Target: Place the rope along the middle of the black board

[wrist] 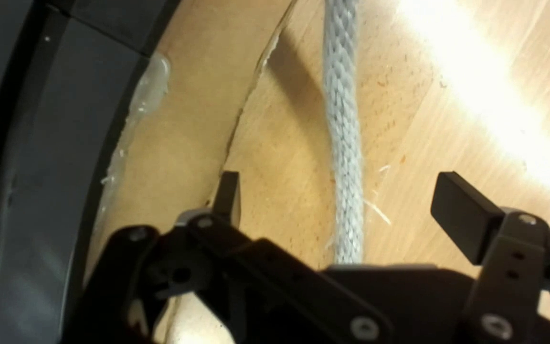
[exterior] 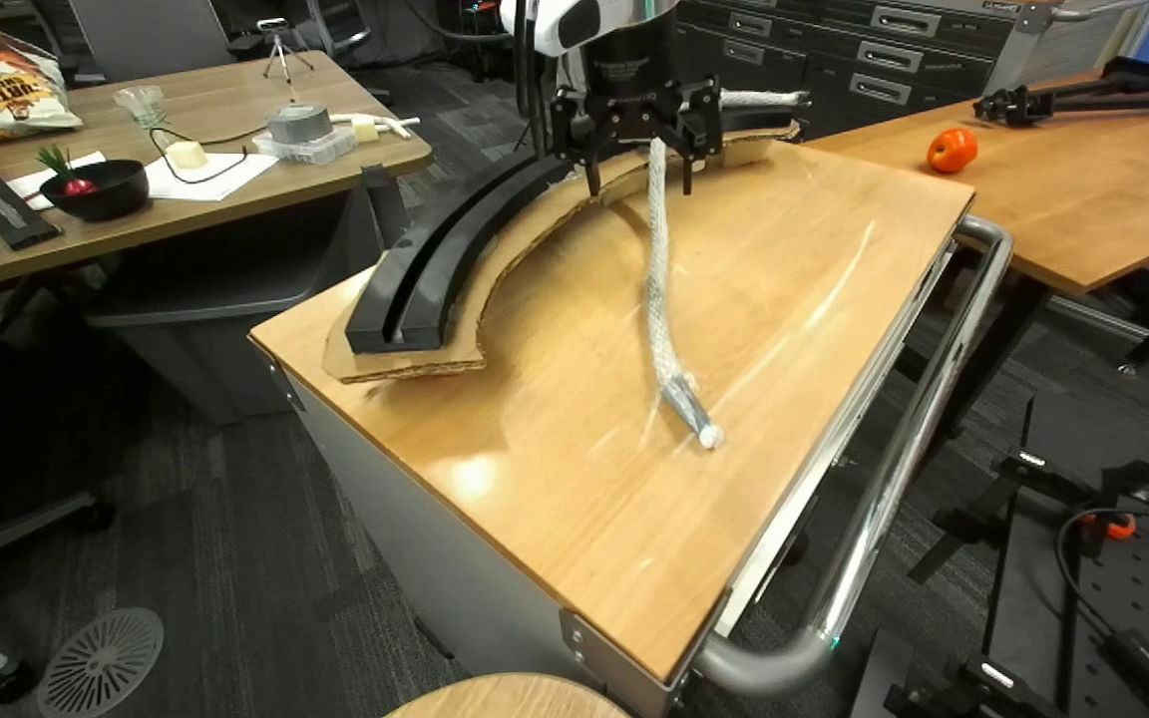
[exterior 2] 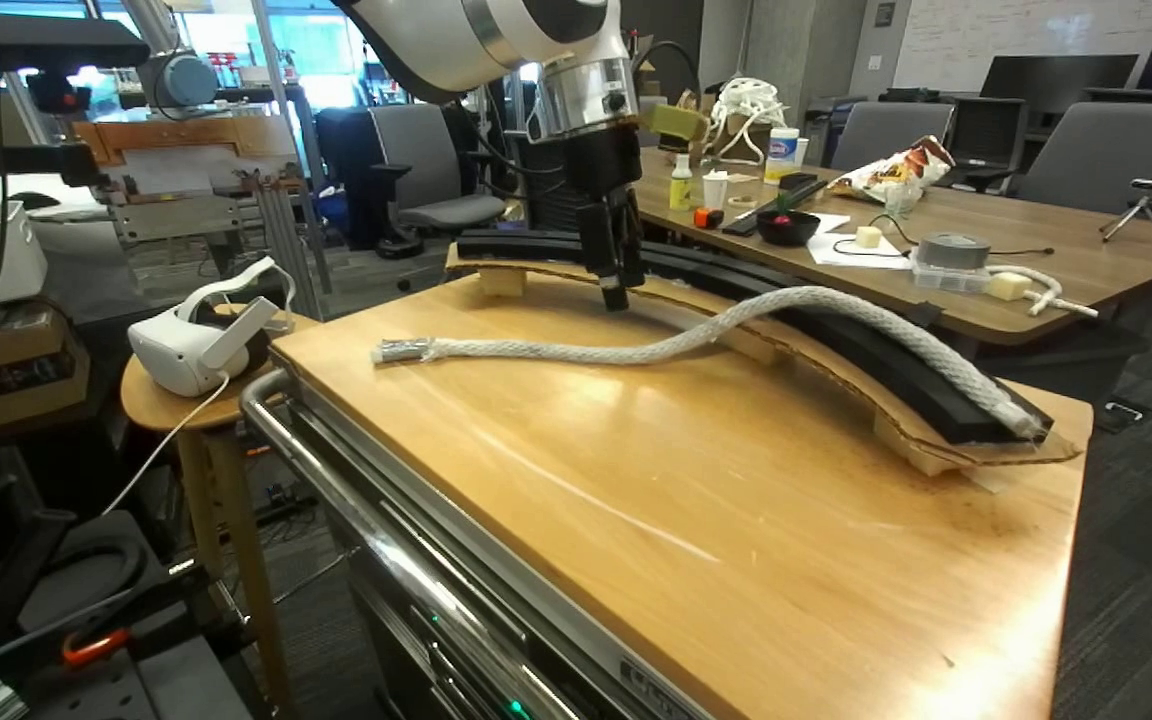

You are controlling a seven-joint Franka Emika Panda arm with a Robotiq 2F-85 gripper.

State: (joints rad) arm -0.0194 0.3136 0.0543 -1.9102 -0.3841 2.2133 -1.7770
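The rope (exterior 2: pixel 786 298) is laid partly on the black board (exterior: pixel 460 249) and partly off it. In an exterior view, with the middle of the tabletop (exterior 2: pixel 576 480) taken as the dial's centre, its frayed end is rested on the board's end at three o'clock, and its grey-wrapped end is placed on the bare tabletop between nine and ten. Whether the frayed end is seated in the channel (exterior: pixel 400 307) cannot be told. The board, curved from ten o'clock round to three, is carried on a cardboard base (exterior: pixel 465 339) propped on small blocks (exterior 2: pixel 502 283). At about eleven the gripper (exterior 2: pixel 624 290) is held over the tabletop, its jaws spread wide; in the wrist view the rope is seen in the gap, from twelve o'clock toward six, and is touched by neither jaw. Farther out, a white headset (exterior 2: pixel 176 350) is set on a stool (exterior 2: pixel 156 410) just past nine, with a black bowl (exterior 2: pixel 788 230) near one and a grey roll (exterior 2: pixel 953 250) near two on another table (exterior 2: pixel 1116 275).
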